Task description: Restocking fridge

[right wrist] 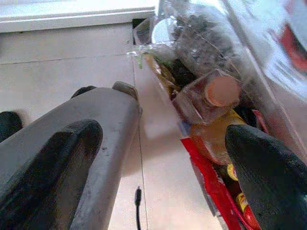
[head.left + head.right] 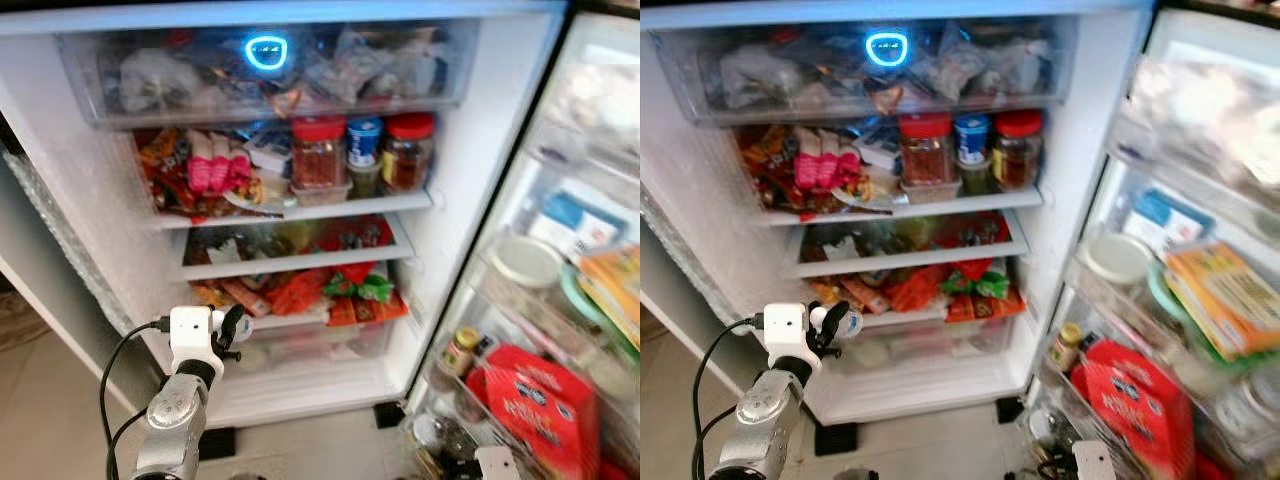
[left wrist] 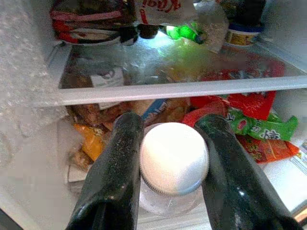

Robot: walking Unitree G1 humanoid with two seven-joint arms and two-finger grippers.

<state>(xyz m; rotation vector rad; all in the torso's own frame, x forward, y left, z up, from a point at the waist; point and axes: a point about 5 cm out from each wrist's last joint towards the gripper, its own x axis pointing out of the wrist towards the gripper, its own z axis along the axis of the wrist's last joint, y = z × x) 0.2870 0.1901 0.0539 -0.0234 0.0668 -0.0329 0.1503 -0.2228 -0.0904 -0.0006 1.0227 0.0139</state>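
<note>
At fridge [image 2: 480, 150] edge, left gripper [image 3: 173, 158] clasping bottle [image 3: 173, 167]

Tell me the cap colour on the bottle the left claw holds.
White cap, best in the left wrist view.

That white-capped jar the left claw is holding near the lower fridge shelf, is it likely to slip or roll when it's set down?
The white-capped jar looks like smooth, clear plastic, so it may be slippery; the left claw pinches it just at the cap. Being round, it would probably roll if laid on its side. Set upright, it should stand, though the packed snack packets leave little flat room.
</note>
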